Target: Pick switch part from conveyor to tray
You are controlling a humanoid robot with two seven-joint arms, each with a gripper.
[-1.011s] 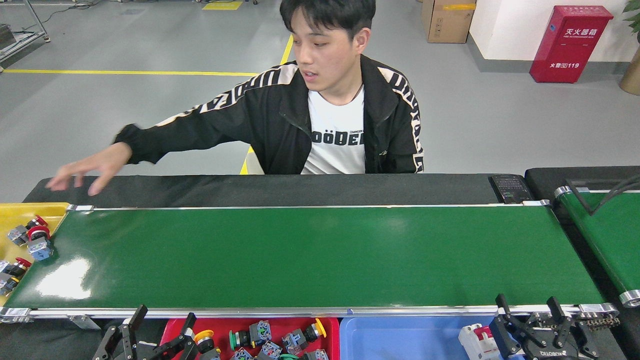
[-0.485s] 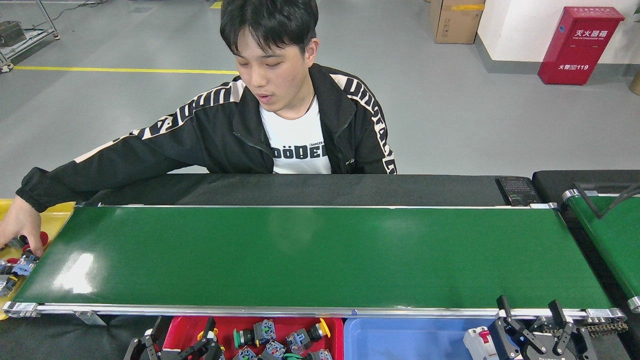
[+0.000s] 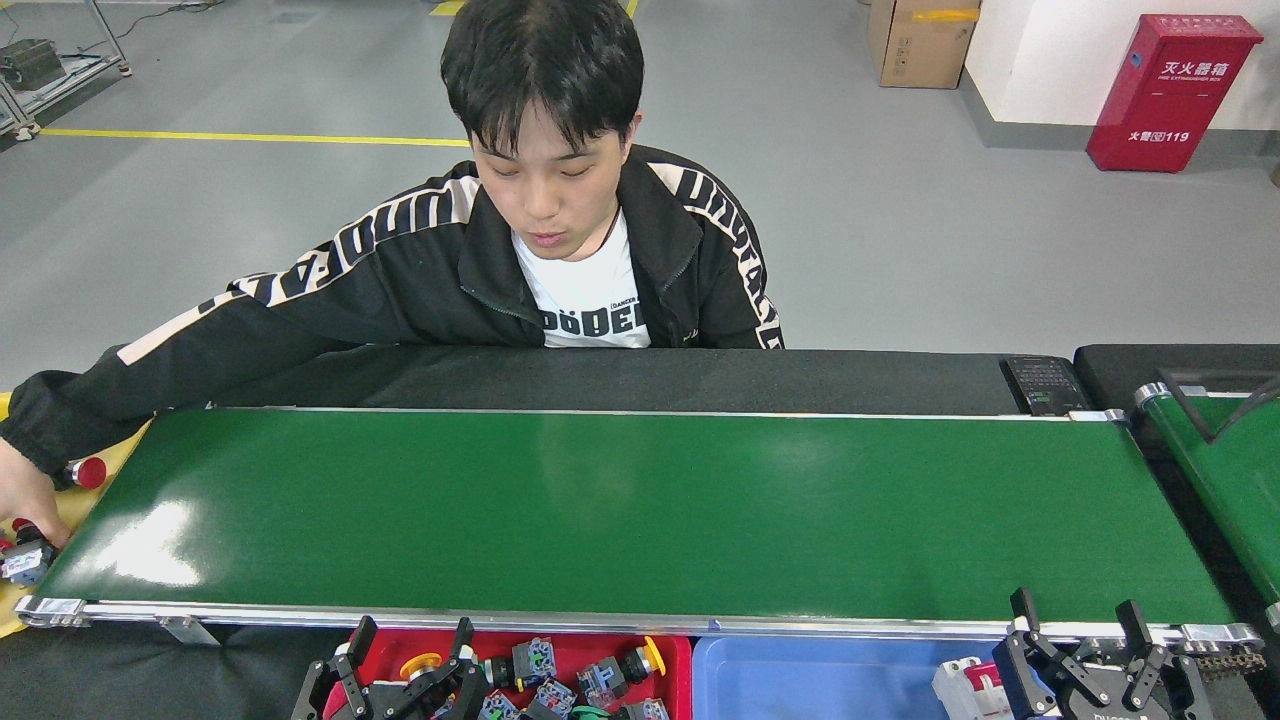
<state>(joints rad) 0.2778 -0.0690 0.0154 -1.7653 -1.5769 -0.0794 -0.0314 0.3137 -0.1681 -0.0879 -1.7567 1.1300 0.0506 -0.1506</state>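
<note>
Black-topped bench (image 3: 620, 375) carries long green conveyor (image 3: 620, 510), belt bare. Remote-like keypad (image 3: 1045, 385) on far right. Red tray (image 3: 560, 650) and blue tray (image 3: 800, 680) at near edge; yellow tray (image 3: 85, 500) at left, possibly resting on bench.

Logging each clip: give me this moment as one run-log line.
conveyor: no part | left gripper: open over red tray | right gripper: open | person's hand: in yellow bin

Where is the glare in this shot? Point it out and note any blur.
Head view: a white glare patch sits on the conveyor near its left end, with fainter sheen mid-belt; the picture is sharp, the person's hand cut off by the left edge.
</note>
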